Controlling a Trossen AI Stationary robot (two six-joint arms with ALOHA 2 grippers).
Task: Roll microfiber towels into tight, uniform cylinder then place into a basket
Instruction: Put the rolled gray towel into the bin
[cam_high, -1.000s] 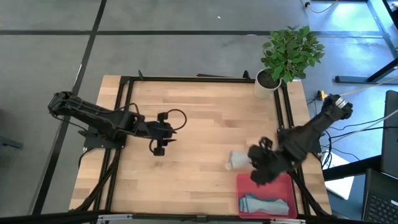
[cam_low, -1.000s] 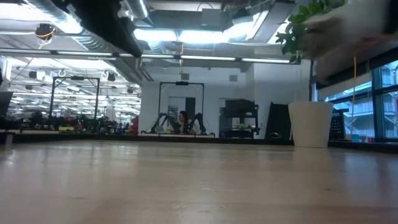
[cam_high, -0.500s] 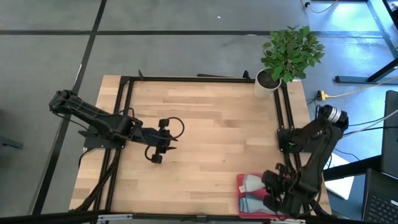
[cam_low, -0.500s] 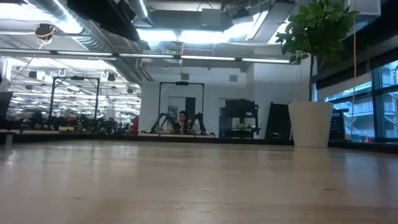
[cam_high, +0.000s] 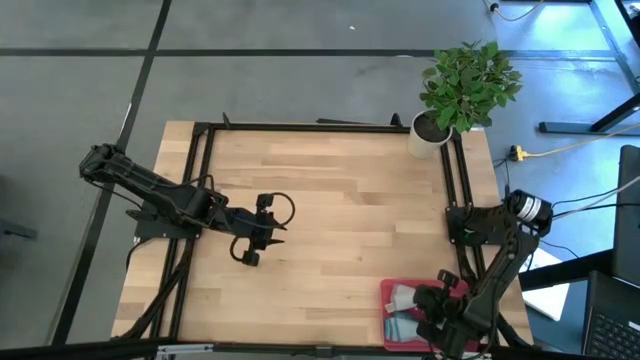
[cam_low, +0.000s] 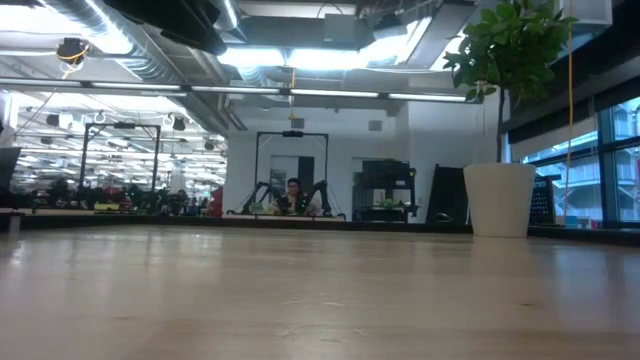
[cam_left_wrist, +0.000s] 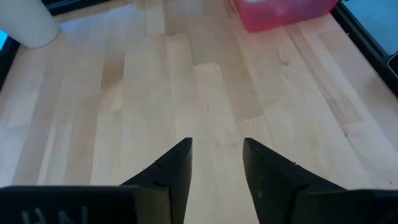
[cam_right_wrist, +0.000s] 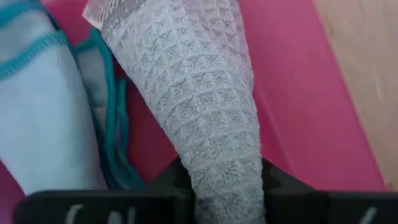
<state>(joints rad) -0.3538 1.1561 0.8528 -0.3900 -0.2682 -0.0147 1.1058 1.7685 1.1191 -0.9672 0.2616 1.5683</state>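
Observation:
The pink basket (cam_high: 388, 290) stands at the table's near right corner. In it lies the rolled teal-blue towel (cam_right_wrist: 37, 112), also in the high view (cam_high: 400, 328). Beside that towel is the rolled grey-green waffle towel (cam_right_wrist: 193, 93), and my right gripper (cam_high: 428, 310) is over the basket, shut on it. My left gripper (cam_high: 262, 230) hovers open over bare wood left of the table's middle, with nothing between its fingers (cam_left_wrist: 174, 168). The low view shows only my left gripper. My right gripper pinches one end of the grey-green roll (cam_right_wrist: 227, 177) between its two fingers, which come steeply from above. The roll runs away from the fingers over the basket's floor (cam_right_wrist: 305, 93), alongside the teal-blue towel. Whether its far end (cam_right_wrist: 118, 18) rests on the floor I cannot tell.
A potted plant in a white pot (cam_high: 432, 130) stands at the far right corner. A black frame rail (cam_high: 300, 127) runs along the table's far edge and down both sides. Bare wood (cam_high: 340, 220) lies between the two arms.
My right gripper has swung from just beyond the basket's far side toward the table's near edge and down into the basket, rolling its wrist. It carried the grey-green roll off the wood and in beside the teal-blue towel. My left gripper has drifted slightly toward the near edge.

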